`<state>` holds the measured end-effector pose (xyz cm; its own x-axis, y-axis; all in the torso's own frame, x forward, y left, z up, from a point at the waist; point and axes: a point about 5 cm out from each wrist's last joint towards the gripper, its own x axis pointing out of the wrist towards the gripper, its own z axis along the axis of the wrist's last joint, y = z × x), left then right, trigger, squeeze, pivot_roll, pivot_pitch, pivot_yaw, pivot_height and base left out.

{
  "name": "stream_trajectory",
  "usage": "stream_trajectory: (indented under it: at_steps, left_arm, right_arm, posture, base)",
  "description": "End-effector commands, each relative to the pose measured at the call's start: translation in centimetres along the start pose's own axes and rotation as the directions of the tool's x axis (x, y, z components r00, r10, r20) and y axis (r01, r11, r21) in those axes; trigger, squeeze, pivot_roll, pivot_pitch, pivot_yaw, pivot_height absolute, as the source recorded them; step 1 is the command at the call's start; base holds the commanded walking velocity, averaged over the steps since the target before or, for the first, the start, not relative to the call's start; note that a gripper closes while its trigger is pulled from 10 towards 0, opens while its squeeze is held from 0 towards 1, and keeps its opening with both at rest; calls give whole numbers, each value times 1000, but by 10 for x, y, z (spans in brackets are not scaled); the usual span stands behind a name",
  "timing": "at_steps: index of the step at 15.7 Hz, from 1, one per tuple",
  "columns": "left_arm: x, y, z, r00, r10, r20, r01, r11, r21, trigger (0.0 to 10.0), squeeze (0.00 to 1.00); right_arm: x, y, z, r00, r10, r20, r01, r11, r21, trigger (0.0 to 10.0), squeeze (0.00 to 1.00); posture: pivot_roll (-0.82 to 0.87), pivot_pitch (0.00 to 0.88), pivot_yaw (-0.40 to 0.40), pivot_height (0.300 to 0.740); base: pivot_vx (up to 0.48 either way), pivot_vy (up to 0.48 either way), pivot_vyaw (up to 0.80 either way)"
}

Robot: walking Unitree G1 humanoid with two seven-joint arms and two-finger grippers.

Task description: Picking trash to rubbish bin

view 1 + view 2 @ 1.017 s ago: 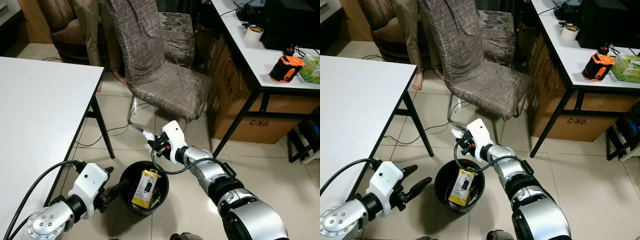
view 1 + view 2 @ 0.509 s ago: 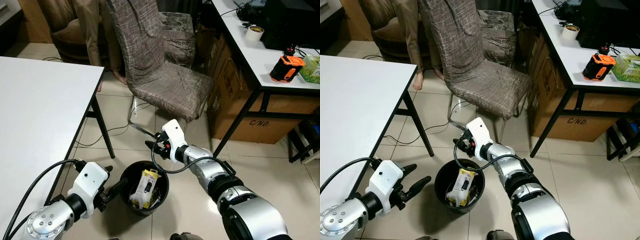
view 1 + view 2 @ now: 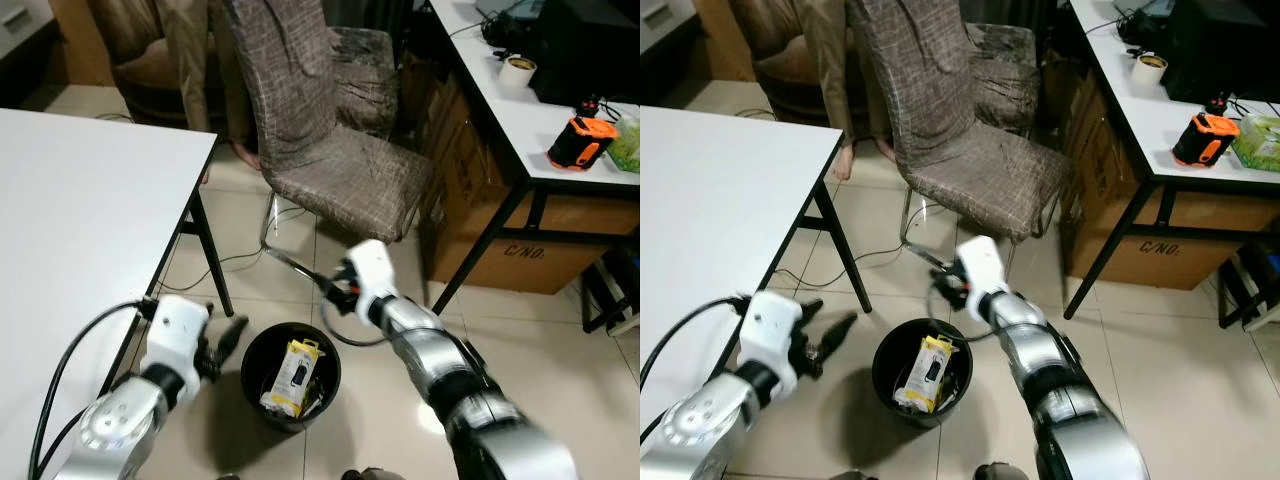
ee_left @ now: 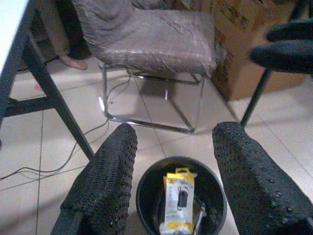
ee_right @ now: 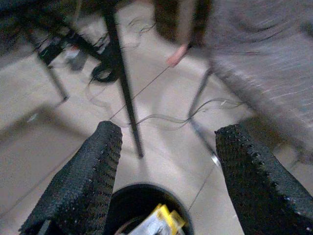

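A black bin (image 3: 290,375) stands on the tiled floor between the two arms, in front of a chair (image 3: 335,170) draped in grey-brown cloth. Inside the bin lies the trash: a yellow packet (image 3: 292,376) with a dark item in its window, leaning against the wall, with some pale scraps beside it. The right gripper (image 3: 335,290) hovers just above and behind the bin's far rim, near the chair's chrome leg; its fingers (image 5: 83,181) are spread wide with nothing between them, and its wrist view looks down past them at the bin's rim and the yellow packet's corner. The left gripper (image 3: 825,335) hangs at the bin's left side, near the black leg of a white table (image 3: 80,230), its fingers (image 4: 105,181) also parted and empty (the wrist view frames the bin and packet between them). To the right, a second table (image 3: 520,110) carries an orange-and-black tool (image 3: 578,143), a roll of tape (image 3: 517,72) and dark equipment, with a cardboard box (image 3: 480,215) beneath it. A person's bare foot (image 3: 843,164) shows on the floor behind the chair. Cables trail across the tiles under the chair.
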<state>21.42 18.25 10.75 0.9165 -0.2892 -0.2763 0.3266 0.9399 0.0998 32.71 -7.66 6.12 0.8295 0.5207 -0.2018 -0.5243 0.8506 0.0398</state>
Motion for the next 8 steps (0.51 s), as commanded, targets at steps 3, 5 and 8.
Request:
stream_trajectory:
  at_steps: [3, 5, 8]
  left_arm:
    - [10, -4, 7, 999, 41, 29, -39, 998, -47, 10000, 0]
    - [17, -8, 5, 999, 41, 30, -40, 999, -33, 10000, 0]
    - [23, -15, 3, 999, 24, 30, -23, 999, -35, 10000, 0]
  right_arm:
    - [-39, -15, 13, 974, -195, 117, 192, 981, 39, 10000, 0]
    - [-68, -13, 10, 956, -257, 142, 258, 966, 11, 10000, 0]
    - [-110, -3, -4, 938, -336, 81, 335, 942, 31, 10000, 0]
  posture:
    - [-27, 13, -34, 740]
    - [-48, 2, -18, 740]
    - [-60, 0, -7, 740]
  base:
    - [0, 0, 0]
    - [0, 0, 0]
    - [0, 0, 0]
